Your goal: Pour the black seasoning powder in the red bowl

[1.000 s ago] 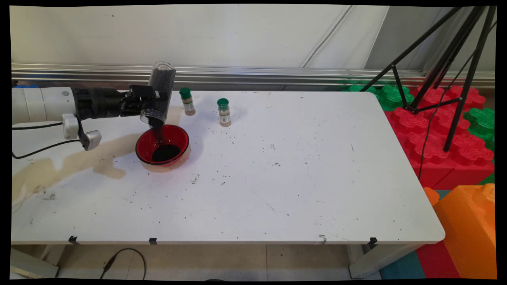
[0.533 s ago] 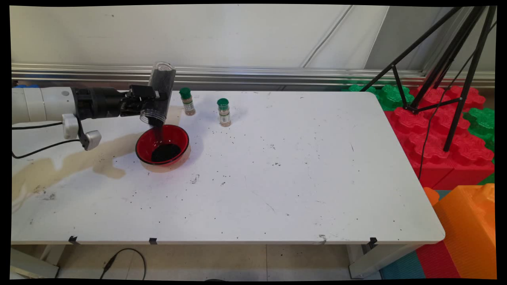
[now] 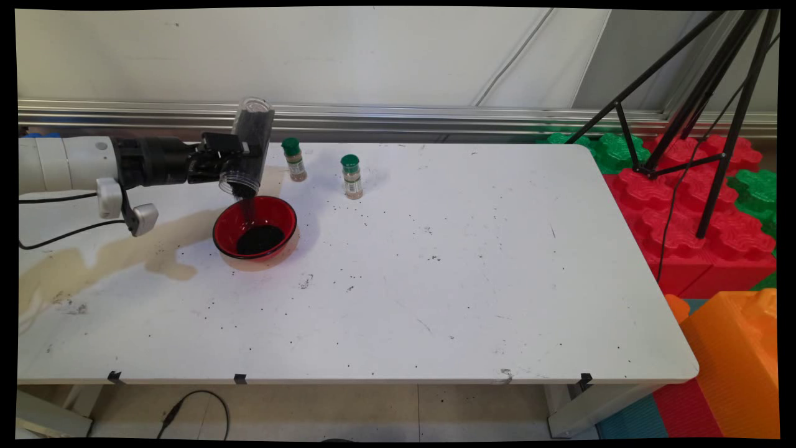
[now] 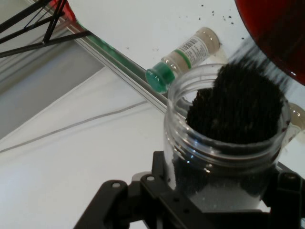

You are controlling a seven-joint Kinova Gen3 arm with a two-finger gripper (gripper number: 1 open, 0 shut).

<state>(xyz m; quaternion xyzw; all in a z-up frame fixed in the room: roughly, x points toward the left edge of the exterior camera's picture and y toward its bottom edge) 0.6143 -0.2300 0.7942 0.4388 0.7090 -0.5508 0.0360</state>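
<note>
My gripper [image 3: 239,163] is shut on a clear plastic jar [image 3: 249,146] of black grains, tipped mouth-down over a red bowl [image 3: 227,227] at the table's back left. A thin stream of black grains falls from the jar's mouth into the bowl, where a black heap [image 3: 260,239] lies. In the hand view the jar [image 4: 224,157] fills the space between the gripper's black linkage, with grains sliding out towards the red bowl [image 4: 276,33].
Two small green-capped spice bottles [image 3: 294,160] [image 3: 352,177] stand just right of the jar. A brownish stain [image 3: 112,255] spreads left of the bowl. Black grains are scattered over the white table [image 3: 466,280]. A black tripod [image 3: 703,93] and foam blocks [image 3: 684,205] stand off the right end.
The jar stays tipped over the bowl and grains keep pouring. The arm has stayed in place; the stream looks thinner.
</note>
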